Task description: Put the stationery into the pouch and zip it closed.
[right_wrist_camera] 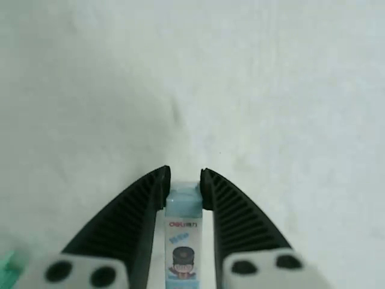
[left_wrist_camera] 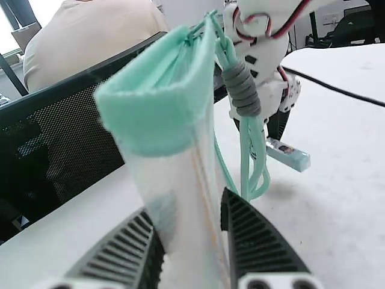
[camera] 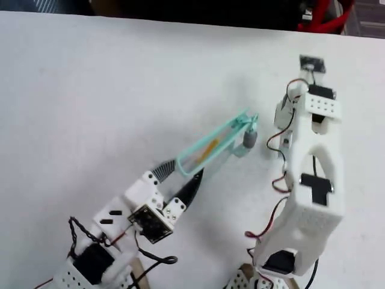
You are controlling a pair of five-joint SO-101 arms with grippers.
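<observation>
The mint-green see-through pouch [camera: 210,149] is held up off the white table [camera: 90,90], its end pinched in my left gripper [camera: 185,170], which is shut on it. Something orange shows through its side. A grey zip pull [camera: 249,138] with a green loop hangs at the pouch's far end. In the left wrist view the pouch [left_wrist_camera: 168,138] stands between the ribbed fingers [left_wrist_camera: 258,241], with the grey pull [left_wrist_camera: 240,90] beside it. My right gripper [right_wrist_camera: 183,177] is shut on a light-blue eraser [right_wrist_camera: 182,241] just above the table. That eraser [left_wrist_camera: 289,155] is just to the right of the pouch's far end.
The right arm's white body [camera: 313,174] runs along the right side of the table, with red and black wires on it. A red object [camera: 328,18] lies past the table's far edge. A black mesh chair [left_wrist_camera: 54,138] stands beyond the table.
</observation>
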